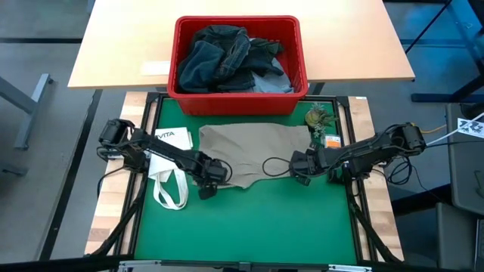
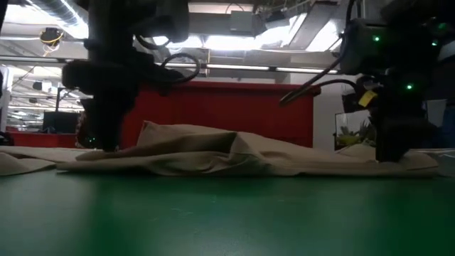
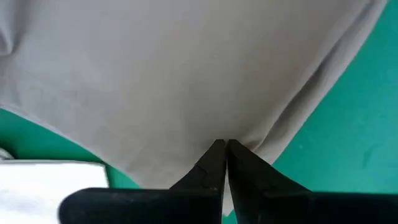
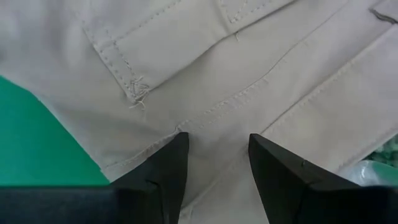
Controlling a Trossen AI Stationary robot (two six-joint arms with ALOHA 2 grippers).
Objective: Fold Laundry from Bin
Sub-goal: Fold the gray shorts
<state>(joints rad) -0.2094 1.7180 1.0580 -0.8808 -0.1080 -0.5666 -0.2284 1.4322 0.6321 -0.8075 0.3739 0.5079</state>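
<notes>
On green felt, left jaws pinch soft beige trousers [image 1: 253, 155]; right jaws gape.

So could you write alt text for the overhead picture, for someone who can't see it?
Beige trousers lie spread on a green table, the left gripper shut on their near edge and the right gripper at their right edge. Behind, a red bin holds dark jeans.

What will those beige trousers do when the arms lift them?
The beige trousers will probably droop and sag: they already lie in soft ripples. The left gripper, shut on one edge, will likely drag a trailing fold. They look light, since thin fabric bunches easily.
</notes>
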